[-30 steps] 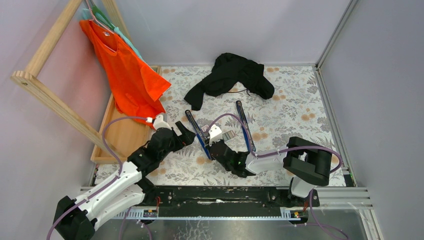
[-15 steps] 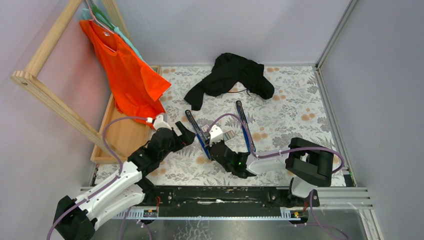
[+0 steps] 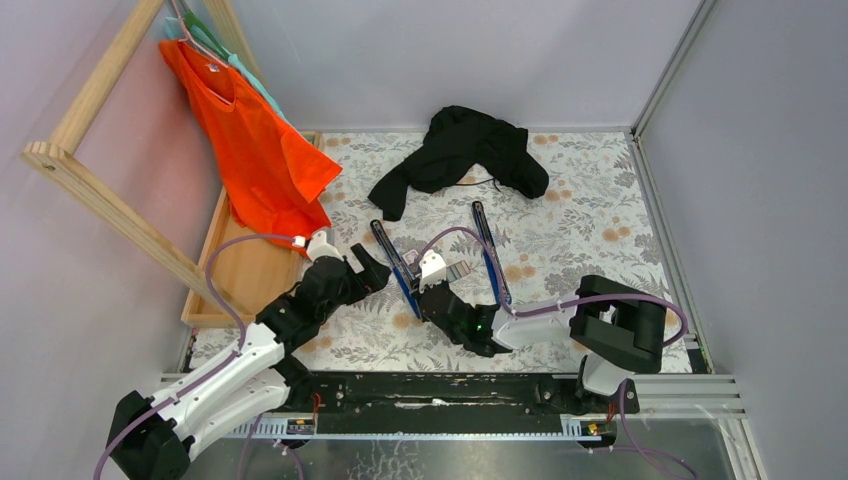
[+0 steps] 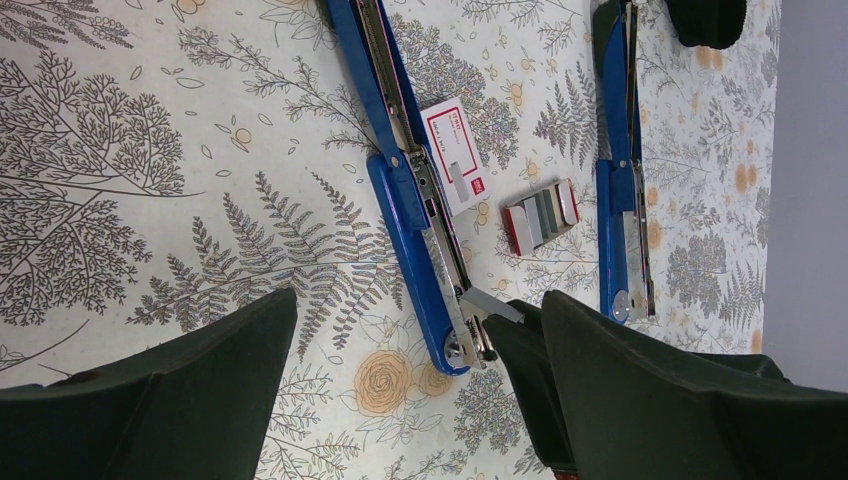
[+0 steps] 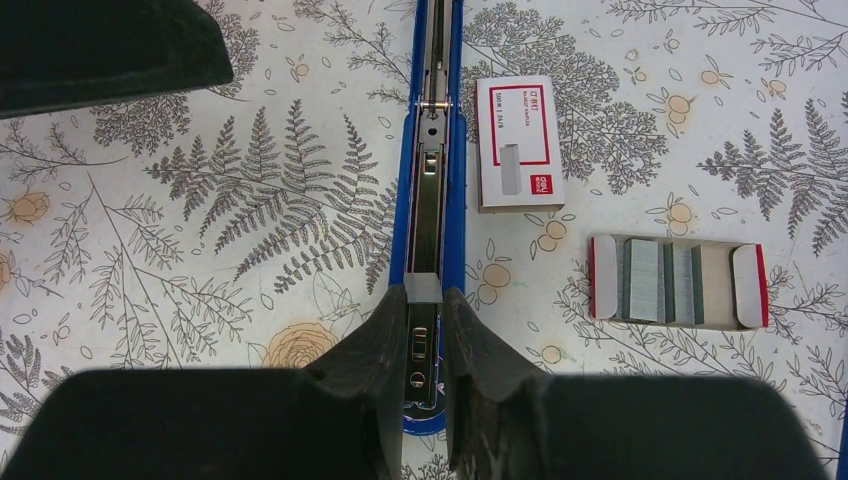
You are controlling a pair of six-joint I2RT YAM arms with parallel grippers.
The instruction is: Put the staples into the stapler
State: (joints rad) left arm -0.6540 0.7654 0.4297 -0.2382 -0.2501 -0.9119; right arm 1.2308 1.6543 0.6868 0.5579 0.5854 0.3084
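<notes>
A long blue stapler [image 5: 432, 150] lies open on the floral mat, its metal channel facing up; it also shows in the left wrist view [image 4: 405, 190] and the top view [image 3: 392, 262]. My right gripper [image 5: 425, 305] is shut on a short grey staple strip [image 5: 424, 289], held over the channel at the stapler's near end. The white-and-red staples box [image 5: 520, 140] and its tray of grey strips [image 5: 678, 282] lie just right of the stapler. My left gripper [image 4: 417, 300] is open and empty, hovering left of that near end [image 3: 372, 272].
A second blue stapler bar [image 3: 490, 250] lies right of the tray. A black cloth [image 3: 460, 150] is heaped at the back. An orange shirt [image 3: 255, 150] hangs from a wooden rack [image 3: 110, 210] above a wooden tray [image 3: 245, 270] at the left.
My right gripper has shifted slightly toward the stapler's near end with the strip in it. The left arm has not moved.
</notes>
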